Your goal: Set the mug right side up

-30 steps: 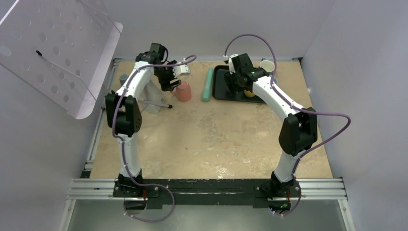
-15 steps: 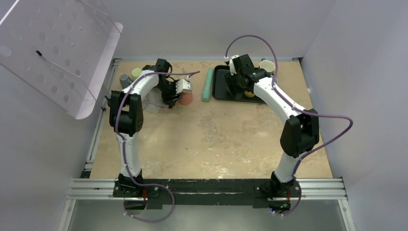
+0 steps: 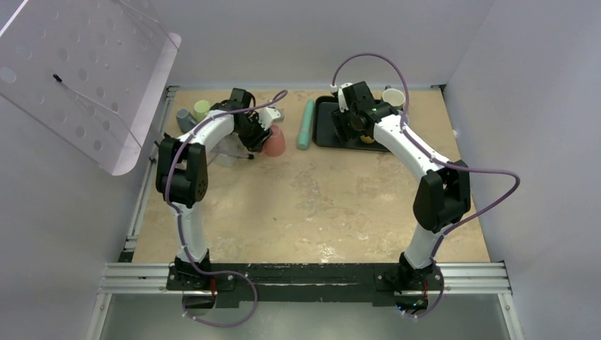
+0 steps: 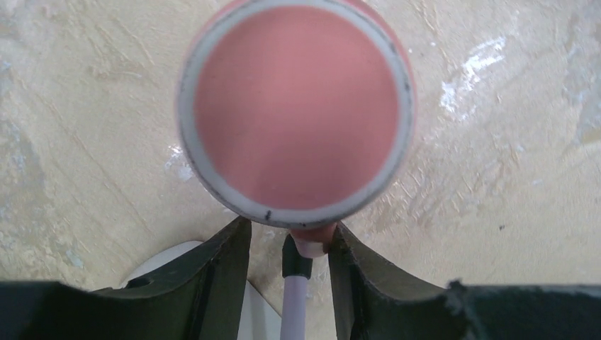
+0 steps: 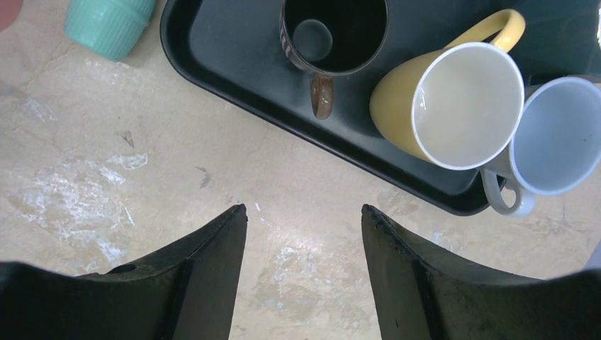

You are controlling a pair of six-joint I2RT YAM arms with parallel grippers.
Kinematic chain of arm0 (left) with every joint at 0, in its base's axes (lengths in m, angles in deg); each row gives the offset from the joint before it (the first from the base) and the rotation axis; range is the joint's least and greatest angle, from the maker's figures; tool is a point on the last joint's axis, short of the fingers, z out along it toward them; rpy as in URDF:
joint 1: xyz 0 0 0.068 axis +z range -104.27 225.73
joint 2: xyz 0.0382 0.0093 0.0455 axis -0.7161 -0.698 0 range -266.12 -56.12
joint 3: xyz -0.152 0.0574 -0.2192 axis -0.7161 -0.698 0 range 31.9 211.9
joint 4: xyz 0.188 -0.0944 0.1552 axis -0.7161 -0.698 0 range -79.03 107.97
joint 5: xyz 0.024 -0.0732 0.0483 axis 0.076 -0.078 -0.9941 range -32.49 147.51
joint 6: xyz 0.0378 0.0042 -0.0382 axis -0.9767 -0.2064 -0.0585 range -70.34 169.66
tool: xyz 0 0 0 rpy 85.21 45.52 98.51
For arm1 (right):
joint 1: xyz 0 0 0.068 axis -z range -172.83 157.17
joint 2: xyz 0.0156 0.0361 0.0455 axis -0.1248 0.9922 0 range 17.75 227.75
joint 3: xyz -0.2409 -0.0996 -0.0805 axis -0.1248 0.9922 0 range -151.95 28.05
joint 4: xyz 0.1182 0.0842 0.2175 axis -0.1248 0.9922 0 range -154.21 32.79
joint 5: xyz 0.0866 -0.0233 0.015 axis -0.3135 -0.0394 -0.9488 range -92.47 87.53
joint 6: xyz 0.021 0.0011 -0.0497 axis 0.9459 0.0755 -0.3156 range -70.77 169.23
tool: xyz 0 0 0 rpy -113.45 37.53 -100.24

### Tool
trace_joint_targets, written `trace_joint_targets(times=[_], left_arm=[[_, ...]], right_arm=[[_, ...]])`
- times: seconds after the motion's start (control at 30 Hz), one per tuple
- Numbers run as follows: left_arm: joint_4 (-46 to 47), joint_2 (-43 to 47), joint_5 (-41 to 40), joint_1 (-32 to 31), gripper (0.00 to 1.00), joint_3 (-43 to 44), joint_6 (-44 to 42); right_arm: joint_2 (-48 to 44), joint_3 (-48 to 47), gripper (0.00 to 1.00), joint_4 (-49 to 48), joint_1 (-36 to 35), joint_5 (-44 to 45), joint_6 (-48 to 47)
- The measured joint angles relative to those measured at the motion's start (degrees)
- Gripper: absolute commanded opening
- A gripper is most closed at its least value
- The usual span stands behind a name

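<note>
Where mug (image 4: 294, 113) sits on surface (image 4: 496, 177), handle (image 4: 312, 244) lies between left jaws, narrowly parted, clamping unclear; right jaws agape, empty.

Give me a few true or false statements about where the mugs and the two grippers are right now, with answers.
1. The yellow mug sits in the black tray. True.
2. The right gripper holds the brown mug. False: it is open and empty, above the table.
3. The left gripper straddles the handle of the pink mug. True.
4. The teal cup lies inside the tray. False: it lies on the table beside it.
</note>
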State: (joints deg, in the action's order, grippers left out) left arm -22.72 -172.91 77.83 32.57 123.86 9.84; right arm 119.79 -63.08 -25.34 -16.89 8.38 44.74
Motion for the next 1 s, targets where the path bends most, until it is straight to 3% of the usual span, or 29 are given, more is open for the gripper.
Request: trace_joint_targets(times=[0.17, 0.23, 0.3, 0.53, 0.73, 0.83, 1.0], left_arm=[[3.8, -0.1, -3.6, -0.9, 0.38, -1.4, 6.8], [4.2, -0.1, -4.3, -1.3, 0.25, -1.6, 7.9], [4.5, -0.2, -4.9, -1.8, 0.01, -1.6, 8.7], [5.3, -0.4, -7.5, -2.6, 0.0, -1.3, 11.4], [-6.5, -0.4, -4.7, -2.2, 0.0, 8.0, 21.6], [-10.6, -0.2, 1.2, -1.9, 0.0, 15.2, 28.0], [-15.0, 0.9, 12.7, -1.9, 0.0, 27.7, 39.7]], right_arm=[[-0.1, 1.7, 0.63, -0.3, 0.0, 0.0, 0.1], [-0.1, 2.2, 0.63, -0.3, 0.0, 0.0, 0.4], [-0.1, 2.4, 0.63, -0.3, 0.0, 0.0, 0.6], [-0.8, 2.4, 0.63, -0.4, 0.0, -0.1, 1.9], [-6.4, 3.0, 0.66, -2.6, 0.0, -4.5, 6.6], [-12.9, 7.3, 0.75, -9.9, 0.0, -10.4, 11.7], [-27.4, 23.0, 0.8, -33.8, 0.0, -21.4, 27.5]])
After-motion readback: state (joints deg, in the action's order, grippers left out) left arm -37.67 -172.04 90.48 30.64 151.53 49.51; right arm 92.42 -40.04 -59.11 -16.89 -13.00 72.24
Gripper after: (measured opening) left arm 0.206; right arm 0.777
